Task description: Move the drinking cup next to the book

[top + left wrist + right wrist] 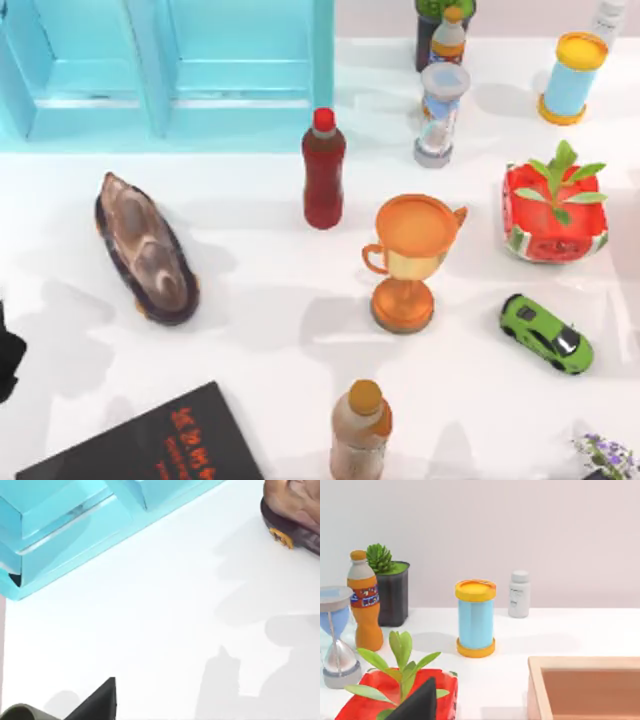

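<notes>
Top view: the book lay at the near edge of the table, left of centre. The left arm sat at the table's left edge, just beyond the book's far-left corner. The orange goblet stood well right of the book and is not the target.

Left wrist view: an olive-grey curved sliver, which I judged to be the cup, sat right beside the left gripper. Touching or held? Couldn't tell, and couldn't tell whether the pincer was clenched or released either. The blue cabinet lay beyond it across bare table.

Right wrist view: the right gripper hung short of the red planter, well away from the book. It looked parked (state: couldn't tell). The blue can with the yellow top stood behind the planter and is also not the target.

Handling, as a judgement: the cup looked to be a rigid, light tumbler with a plain smooth wall and no handle, so probably slippery. I'd pinch across the wall around mid-height, squarely and with moderate force. Keep it upright, since something that light should tip easily when set down beside the book.
</notes>
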Available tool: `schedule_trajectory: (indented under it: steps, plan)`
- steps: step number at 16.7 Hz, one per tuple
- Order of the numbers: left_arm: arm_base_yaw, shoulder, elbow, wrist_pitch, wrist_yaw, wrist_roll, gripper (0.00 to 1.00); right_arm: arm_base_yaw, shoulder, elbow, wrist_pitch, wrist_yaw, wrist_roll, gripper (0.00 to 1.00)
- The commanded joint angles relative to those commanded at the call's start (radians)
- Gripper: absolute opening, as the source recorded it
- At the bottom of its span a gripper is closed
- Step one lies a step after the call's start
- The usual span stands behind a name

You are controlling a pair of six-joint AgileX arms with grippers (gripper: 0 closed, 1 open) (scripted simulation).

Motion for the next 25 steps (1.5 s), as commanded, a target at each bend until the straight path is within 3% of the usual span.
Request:
schedule_trajectory:
  steps: [8,13,20,25]
  plan:
    - [0.166,0.786,0.507,-0.57,0.063,0.675,1.0,0.0,0.0,0.0,0.0,0.0,0.0,1.0]
    - [0.307,1.188,0.871,-0.832,0.069,1.085,1.0,0.0,0.0,0.0,0.0,0.0,0.0,1.0]
    - [0.478,1.448,1.297,-0.949,0.001,1.517,1.0,0.0,0.0,0.0,0.0,0.0,0.0,1.0]
    - [0.516,1.472,1.389,-0.944,-0.025,1.605,1.0,0.0,0.0,0.0,0.0,0.0,0.0,1.0]
